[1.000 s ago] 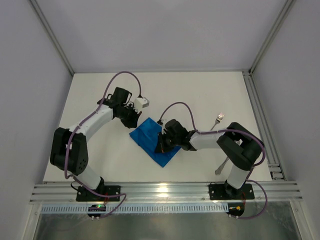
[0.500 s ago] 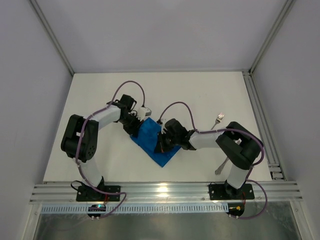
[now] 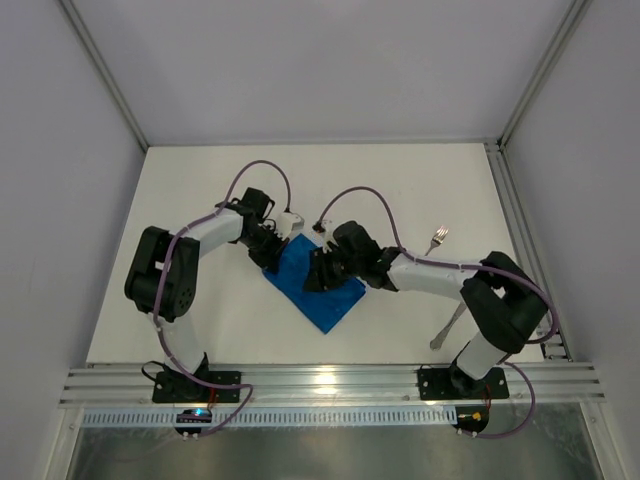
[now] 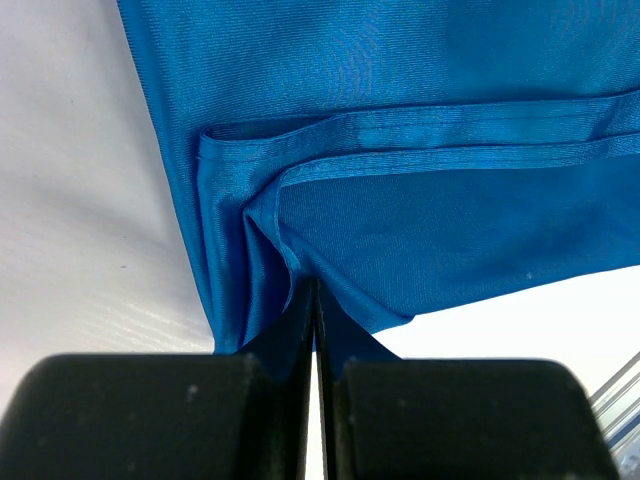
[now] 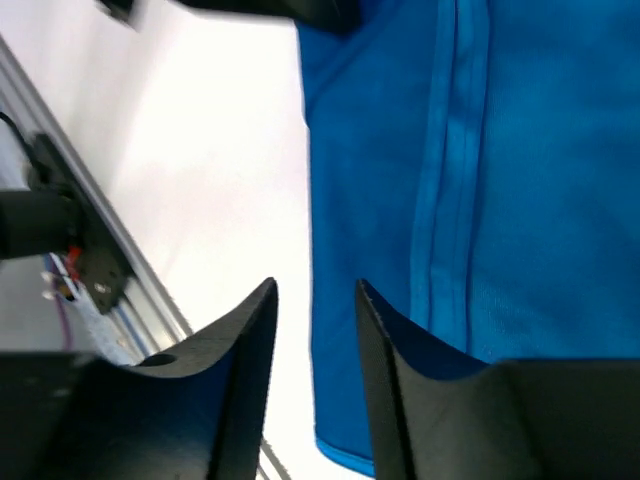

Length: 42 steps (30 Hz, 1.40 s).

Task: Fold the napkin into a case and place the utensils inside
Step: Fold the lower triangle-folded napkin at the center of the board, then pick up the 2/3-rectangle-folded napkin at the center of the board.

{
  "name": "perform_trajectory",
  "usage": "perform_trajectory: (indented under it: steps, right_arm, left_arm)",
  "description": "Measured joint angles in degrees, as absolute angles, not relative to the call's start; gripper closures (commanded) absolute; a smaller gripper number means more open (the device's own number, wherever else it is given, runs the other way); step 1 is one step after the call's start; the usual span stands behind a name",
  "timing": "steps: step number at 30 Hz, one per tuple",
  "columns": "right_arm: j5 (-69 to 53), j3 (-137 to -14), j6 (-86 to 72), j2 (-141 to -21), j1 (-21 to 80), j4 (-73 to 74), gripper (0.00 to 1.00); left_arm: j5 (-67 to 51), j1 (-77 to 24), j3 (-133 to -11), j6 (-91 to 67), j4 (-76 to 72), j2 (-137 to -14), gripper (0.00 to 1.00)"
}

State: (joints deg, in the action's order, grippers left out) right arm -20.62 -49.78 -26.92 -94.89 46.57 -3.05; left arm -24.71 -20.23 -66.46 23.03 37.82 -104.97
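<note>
- blue cloth: the napkin [image 3: 318, 292] lies mid-table as a tilted rectangle between the two arms. It is folded, and the left wrist view shows hemmed edges stacked in layers.
- left gripper [image 4: 315, 310] is clamped hard on a bunched fold at the napkin's far-left edge. There is no gap between the fingers, and the cloth puckers into the pinch.
- from overhead that pinch is hidden under the gripper's own black body, so it only reads from the wrist camera.
- right gripper [image 5: 313, 300] sits over the napkin's middle with its jaws apart, gripping nothing. The napkin's edge runs down the gap, one finger over blue and the other over the bare white table [image 3: 200, 200].
- contact on the right side is unclear. The fingertips look to be just above the cloth rather than pressing it, and the wrist blocks the overhead view there.
- fork [image 3: 437, 239] is on the table to the right of the napkin and well apart from it. Its tines point to the far side and the handle end disappears under the right arm.
- second utensil [image 3: 447, 328]: only a slim silver stretch shows beside the right arm near the front edge. Its upper end is hidden by the arm, so the type is not readable.
- both utensils are outside the cloth.
</note>
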Motion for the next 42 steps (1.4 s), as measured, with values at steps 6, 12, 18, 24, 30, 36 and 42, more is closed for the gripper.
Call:
perform_trajectory:
  steps: [6, 12, 18, 24, 30, 36, 42]
  right_arm:
    - [-19.51, -52.38, -26.81, -88.53, 38.33, -1.39, 0.44]
    - [-18.63, -61.80, -22.68, -99.24, 31.88, 4.29, 0.43]
    - [-24.18, -66.78, -20.49, -111.24, 29.36, 5.89, 0.43]
    - [-31.97, -68.88, -20.49, -114.80, 28.73, 3.07, 0.48]
    - [-40.01, -68.95, -22.92, -117.89, 28.71, -1.06, 0.53]
    - [-43.70, -67.48, -25.63, -118.98, 28.71, -5.02, 0.67]
    - [-37.80, -66.85, -25.93, -117.73, 30.02, -2.90, 0.88]
  left_arm:
    - [-24.97, -20.23, -66.50, 22.96, 37.74, -105.01, 0.99]
    - [-25.10, -20.25, -66.52, 22.92, 37.63, -105.01, 0.99]
    - [-25.17, -20.25, -66.52, 22.72, 37.52, -105.03, 0.99]
    - [-25.34, -20.25, -66.54, 22.68, 37.47, -105.06, 0.99]
    - [-25.34, -20.25, -66.54, 22.68, 37.47, -105.06, 0.99]
    - [-25.34, -20.25, -66.54, 22.63, 37.45, -105.06, 0.99]
    - [-25.67, -20.25, -66.54, 22.44, 37.34, -105.14, 1.00]
